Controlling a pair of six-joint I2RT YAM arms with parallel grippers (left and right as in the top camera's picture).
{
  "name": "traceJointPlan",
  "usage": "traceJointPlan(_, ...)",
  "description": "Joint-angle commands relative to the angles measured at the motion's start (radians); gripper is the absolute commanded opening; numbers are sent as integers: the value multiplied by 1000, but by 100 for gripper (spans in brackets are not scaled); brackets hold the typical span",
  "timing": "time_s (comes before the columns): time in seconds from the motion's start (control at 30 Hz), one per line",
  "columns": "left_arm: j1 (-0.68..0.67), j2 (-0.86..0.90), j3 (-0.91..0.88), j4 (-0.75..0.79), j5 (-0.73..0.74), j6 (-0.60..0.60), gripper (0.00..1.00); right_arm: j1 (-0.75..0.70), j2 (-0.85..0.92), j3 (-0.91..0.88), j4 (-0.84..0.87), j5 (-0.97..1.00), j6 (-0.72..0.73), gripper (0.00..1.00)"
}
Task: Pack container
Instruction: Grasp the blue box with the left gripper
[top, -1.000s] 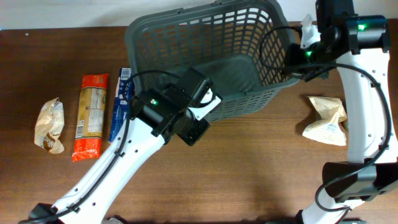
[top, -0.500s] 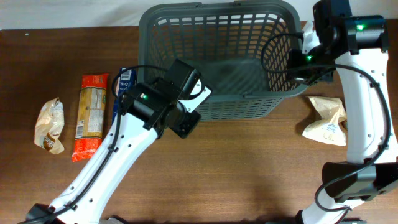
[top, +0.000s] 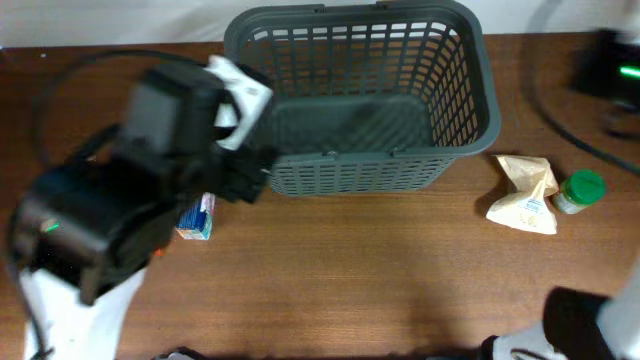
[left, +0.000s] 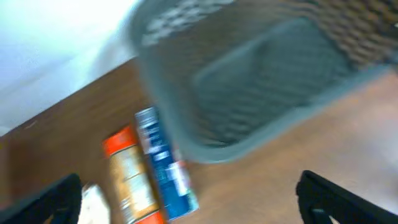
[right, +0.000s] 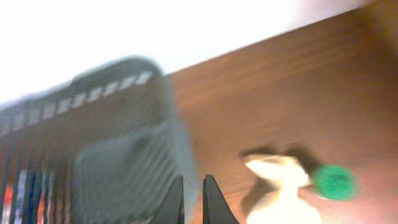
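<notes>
**Empty basket, five things waiting to go in**

The grey basket (top: 350, 175) sits at the far middle of the tabletop (top: 380, 270), upright, with nothing inside it. Both wrist views are blurred, so fine detail is lost.

The left gripper (left: 189, 208) is spread wide and empty, hanging above the packets that lie just left of the basket. The right gripper (right: 193, 199) has its fingers pressed almost together with nothing between them. It looks across the basket's right end towards the things on that side.

The step in hand looks like the first pick. The left arm would do well to settle before it drops. It should then straddle the blue packet (left: 165, 165) across its narrow width near the middle, so the long packet does not droop or swing. Lifting it clear of the thick rim before letting go over the basket floor would be safest.

Count:
- one basket
- one blue packet
- one orange packet (left: 127, 171) right beside the blue one
- one pale wrapped packet (left: 93, 199) further left
- one crumpled paper bag (top: 522, 195) right of the basket
- one small green-capped jar (top: 580, 188) just beside the bag
</notes>
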Motion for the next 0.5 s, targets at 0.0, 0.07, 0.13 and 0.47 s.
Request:
traceJointPlan(0.0,146,50,-8,-10,-60,-13,100,-187,-39,27,-32,14,28,4)
traceJointPlan(0.07,235,88,-18,5,-13,-12,99,-299,-43,27,-57,13,31,5)
traceJointPlan(0.13,323,163,-21,15,57,3,100,-409,-41,19,-81,10,31,53)
traceJointPlan(0.47,514,589,-21,58,204,27,99,-494,-40,2,-88,10,30,99)
